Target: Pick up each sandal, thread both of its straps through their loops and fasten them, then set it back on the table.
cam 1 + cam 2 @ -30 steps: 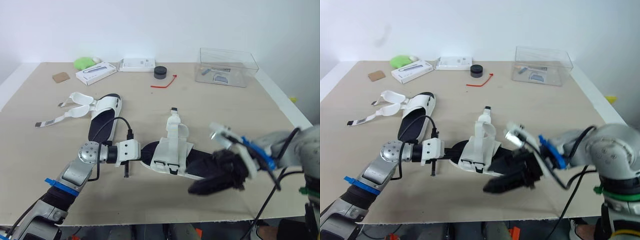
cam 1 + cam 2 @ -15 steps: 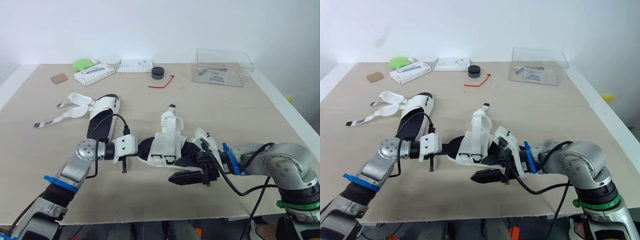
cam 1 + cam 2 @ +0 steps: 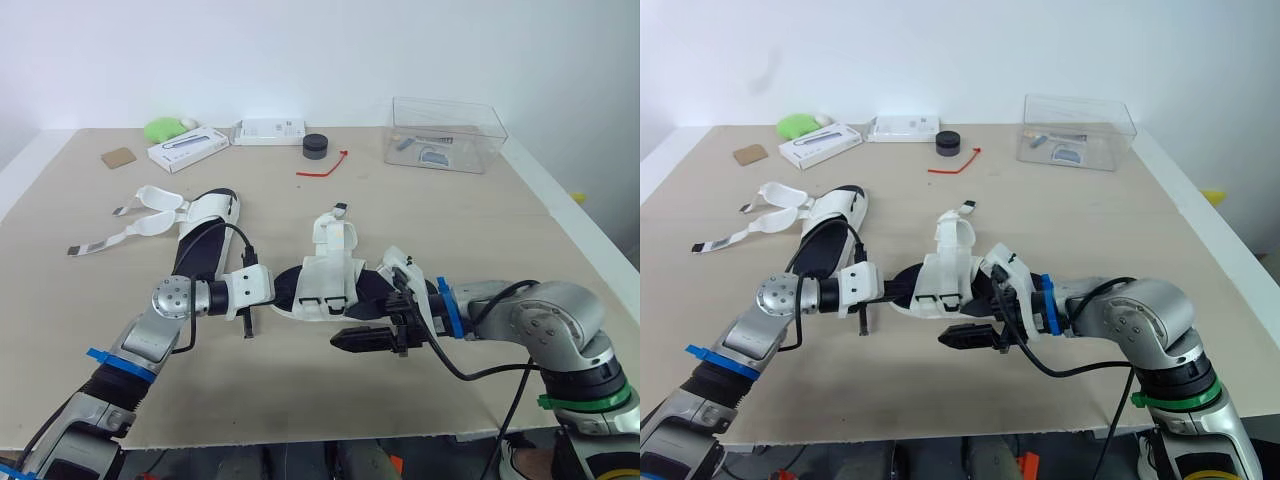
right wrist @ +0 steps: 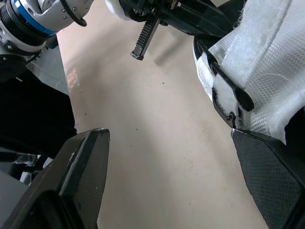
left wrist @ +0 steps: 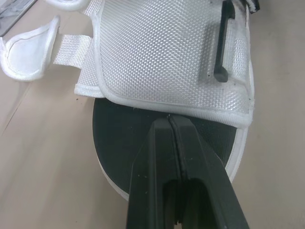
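Note:
A white sandal with a black sole (image 3: pixel 326 280) is held in the middle of the table. My left gripper (image 3: pixel 288 291) is shut on one end of its sole, its fingers (image 5: pixel 164 143) pressed together on the black rim below the mesh upper. My right gripper (image 3: pixel 372 318) is open at the sandal's other side; in the right wrist view its fingers (image 4: pixel 81 176) stand wide apart, with the buckle side of the upper (image 4: pixel 257 71) beside one of them. The second sandal (image 3: pixel 207 232) lies at the left, its straps (image 3: pixel 135 225) spread loose on the table.
Along the far side stand a clear plastic box (image 3: pixel 447 133), a black round tin (image 3: pixel 316 145), a red tie (image 3: pixel 328 165), two white boxes (image 3: pixel 190 147), a green object (image 3: pixel 168 127) and a brown card (image 3: pixel 120 157). The table's front edge (image 3: pixel 300 440) is close below both arms.
My right gripper has swung in from the lower right to the sandal's side and stayed wide open. The held sandal has shifted slightly left and away. The camera has also shifted.

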